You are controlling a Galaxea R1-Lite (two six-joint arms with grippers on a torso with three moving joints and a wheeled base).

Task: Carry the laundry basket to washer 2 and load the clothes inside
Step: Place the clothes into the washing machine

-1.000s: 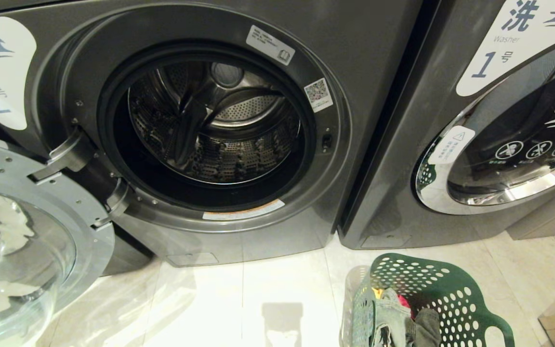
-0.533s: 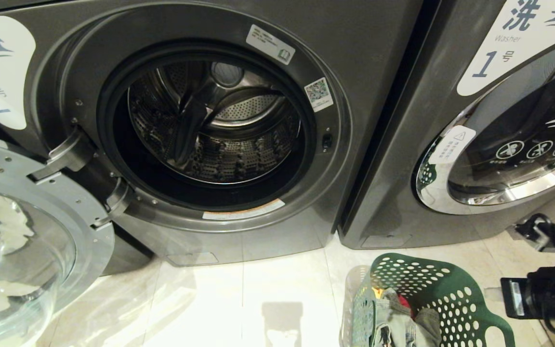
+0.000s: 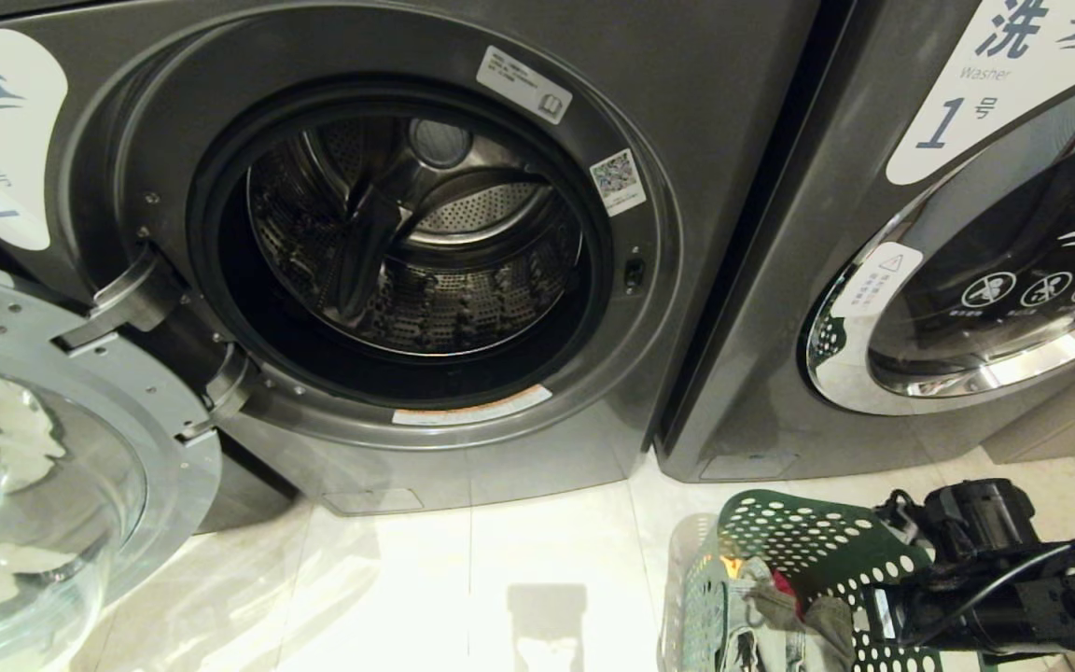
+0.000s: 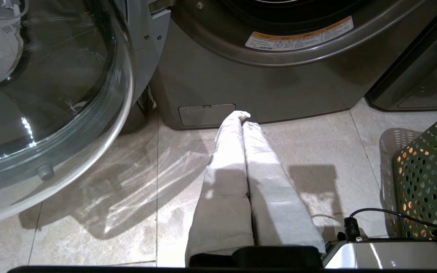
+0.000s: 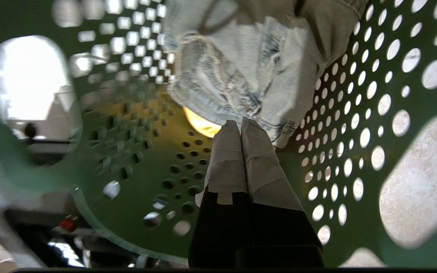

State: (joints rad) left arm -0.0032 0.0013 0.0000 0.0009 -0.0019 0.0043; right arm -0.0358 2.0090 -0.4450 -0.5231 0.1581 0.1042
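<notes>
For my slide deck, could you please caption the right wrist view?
Shut right gripper inside the laundry basket, tips at the denim.

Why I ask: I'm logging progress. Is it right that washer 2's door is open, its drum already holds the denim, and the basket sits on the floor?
Not quite. In the head view the drum of washer 2 is empty; the denim is in the laundry basket. The rest holds.

Glossy pale floor tiles [image 3: 463,579] beneath a closed grey washer labelled 1 [image 3: 873,280].
</notes>
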